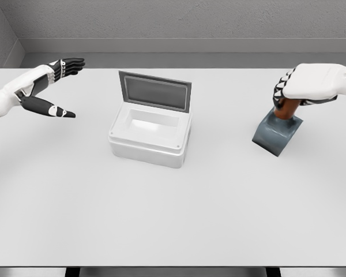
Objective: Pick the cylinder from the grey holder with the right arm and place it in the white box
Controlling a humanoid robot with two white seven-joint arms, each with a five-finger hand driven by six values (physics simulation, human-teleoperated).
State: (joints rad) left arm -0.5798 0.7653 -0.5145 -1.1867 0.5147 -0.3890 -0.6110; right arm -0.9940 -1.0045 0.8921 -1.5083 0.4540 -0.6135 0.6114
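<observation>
Right hand (300, 92) curled around brown cylinder (285, 108), which stands in grey holder (276, 135) at worktop (173, 219) right. White box (151, 134) open, centre. Left hand (52, 86) spread, empty, far left.

Bright even light, soft shadows, sharp render

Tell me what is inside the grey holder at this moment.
A reddish-brown cylinder stands in the grey holder, and the right hand is closed around its upper part. The hand covers the cylinder's top, and its lower end is hidden inside the holder.
</observation>
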